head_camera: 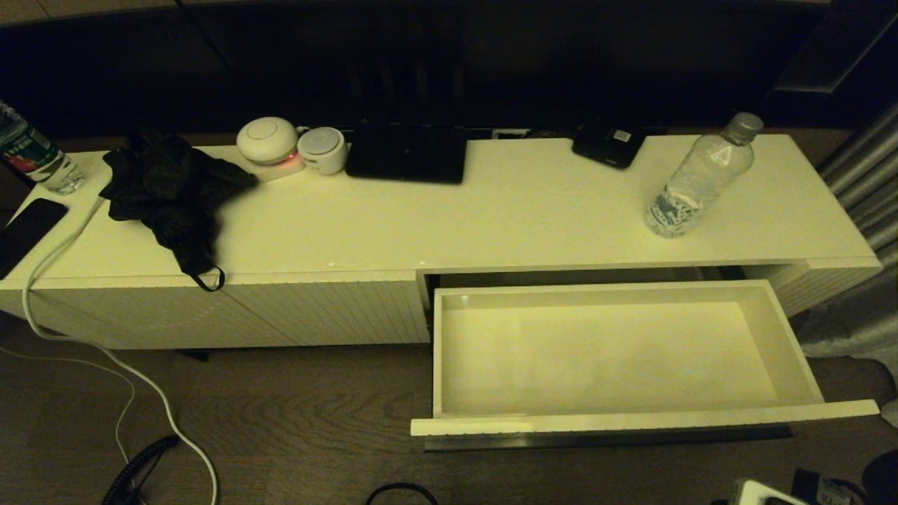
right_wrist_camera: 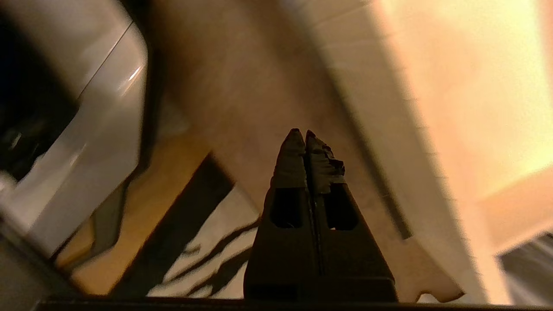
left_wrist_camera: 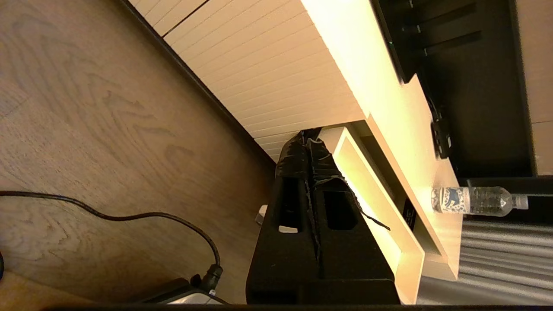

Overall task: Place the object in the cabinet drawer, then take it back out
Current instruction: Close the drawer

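Observation:
The object, a small clear water bottle [head_camera: 701, 175] with a grey cap and blue-and-white label, stands on the cabinet top at the right; the left wrist view also shows the bottle [left_wrist_camera: 477, 201]. The cabinet drawer [head_camera: 793, 351] is pulled wide open below it, its pale interior bare. Neither gripper's fingers appear in the head view. My left gripper [left_wrist_camera: 307, 134] is shut and empty, held back from the cabinet, pointing towards the drawer's [left_wrist_camera: 402, 242] left corner. My right gripper [right_wrist_camera: 301, 133] is shut on nothing, above the wooden floor beside the drawer front [right_wrist_camera: 389, 121].
On the cabinet top [head_camera: 491, 210] lie a black cloth [head_camera: 168, 189], two white round devices [head_camera: 291, 146], a dark flat box [head_camera: 407, 154], a black gadget [head_camera: 607, 144] and a dark-labelled bottle [head_camera: 35, 158] at far left. White cable [head_camera: 105, 351] runs across the floor.

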Robot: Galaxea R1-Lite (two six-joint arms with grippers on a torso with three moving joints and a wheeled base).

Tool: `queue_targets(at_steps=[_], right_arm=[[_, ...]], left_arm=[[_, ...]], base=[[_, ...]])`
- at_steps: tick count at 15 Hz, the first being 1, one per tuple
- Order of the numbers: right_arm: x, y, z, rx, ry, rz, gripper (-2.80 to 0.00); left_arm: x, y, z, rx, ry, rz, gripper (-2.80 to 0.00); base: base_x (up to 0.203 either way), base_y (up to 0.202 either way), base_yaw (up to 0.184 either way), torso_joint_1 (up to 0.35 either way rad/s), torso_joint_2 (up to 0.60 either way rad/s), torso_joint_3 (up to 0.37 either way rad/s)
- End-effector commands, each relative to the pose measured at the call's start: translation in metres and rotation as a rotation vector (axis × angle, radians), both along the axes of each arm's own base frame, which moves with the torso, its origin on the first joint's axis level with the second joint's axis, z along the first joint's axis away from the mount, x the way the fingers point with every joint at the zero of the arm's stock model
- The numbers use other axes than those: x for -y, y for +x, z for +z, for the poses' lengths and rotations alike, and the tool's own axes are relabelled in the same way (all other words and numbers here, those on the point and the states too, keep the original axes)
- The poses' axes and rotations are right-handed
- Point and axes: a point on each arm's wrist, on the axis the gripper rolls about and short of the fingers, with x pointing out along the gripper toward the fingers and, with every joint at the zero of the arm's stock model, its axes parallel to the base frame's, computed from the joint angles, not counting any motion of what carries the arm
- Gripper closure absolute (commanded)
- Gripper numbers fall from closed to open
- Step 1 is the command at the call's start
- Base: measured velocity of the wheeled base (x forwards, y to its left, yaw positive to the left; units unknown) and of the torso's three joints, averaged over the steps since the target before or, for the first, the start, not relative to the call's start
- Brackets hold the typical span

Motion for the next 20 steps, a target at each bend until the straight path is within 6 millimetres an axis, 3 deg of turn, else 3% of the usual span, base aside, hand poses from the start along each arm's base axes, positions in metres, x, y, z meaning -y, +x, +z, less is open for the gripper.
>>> queue_targets(at_steps=[1, 7, 17, 20], right_arm=[[-0.008, 0.008, -0.014, -0.087, -0.066, 0.007, 0.0], [-0.024, 0.053, -0.039, -0.164, -0.077, -0.121, 0.0], [-0.034, 0.103, -0.004, 0.038, 0.079, -0.286, 0.0], [-0.036, 0.108, -0.007, 0.067, 0.071, -0.316, 0.0]], left_arm=[[0.0, 0.0, 0.0, 0.002, -0.006, 0.0, 0.0], [0.0, 0.0, 0.0, 0.002, -0.006, 0.0, 0.0], [0.0, 0.0, 0.0, 0.002, -0.006, 0.0, 0.0], [0.0, 0.0, 0.0, 0.002, -0.006, 0.0, 0.0]], base=[[0.0, 0.0, 0.0, 0.0, 0.0, 0.0], [0.0, 0.0, 0.0, 0.0, 0.0, 0.0], [0.0, 0.0, 0.0, 0.0, 0.0, 0.0], [0.0, 0.0, 0.0, 0.0, 0.0, 0.0]])
